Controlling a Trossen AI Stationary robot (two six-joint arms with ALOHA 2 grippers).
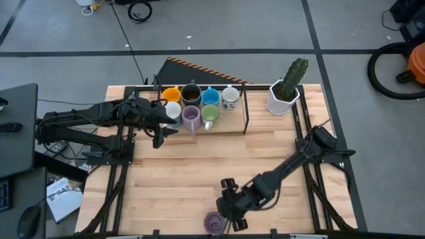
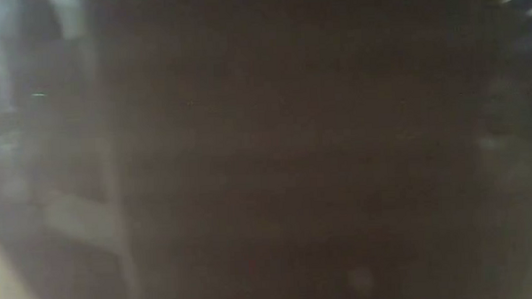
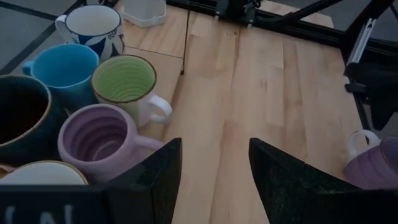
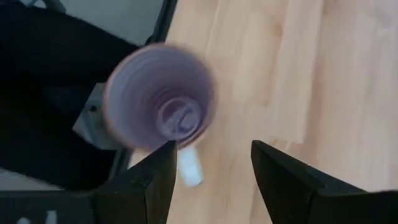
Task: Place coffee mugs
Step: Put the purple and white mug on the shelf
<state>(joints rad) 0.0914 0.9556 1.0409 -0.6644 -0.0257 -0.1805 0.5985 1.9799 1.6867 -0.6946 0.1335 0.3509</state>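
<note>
Several coffee mugs stand in two rows at the table's far side: orange (image 1: pixel 171 94), dark brown (image 1: pixel 190 93), blue (image 1: pixel 210 97) and white (image 1: pixel 230 97) behind, white (image 1: pixel 172 109), purple (image 1: pixel 191 117) and green (image 1: pixel 210 115) in front. My left gripper (image 1: pixel 165 129) (image 3: pixel 214 165) hovers open just beside this purple mug (image 3: pixel 102 134). A second purple mug (image 1: pixel 214 223) (image 4: pixel 158 102) stands upright at the near edge. My right gripper (image 1: pixel 231 218) (image 4: pixel 211 168) is open right next to it, the mug's white handle (image 4: pixel 188 167) close to one finger.
A white angular pot with a green cactus (image 1: pixel 282 98) stands at the far right. A thin black frame (image 1: pixel 244 109) borders the mug rows on their right. Bare wooden tabletop (image 1: pixel 199 166) lies between the arms. The low view is blocked by something dark and blurred.
</note>
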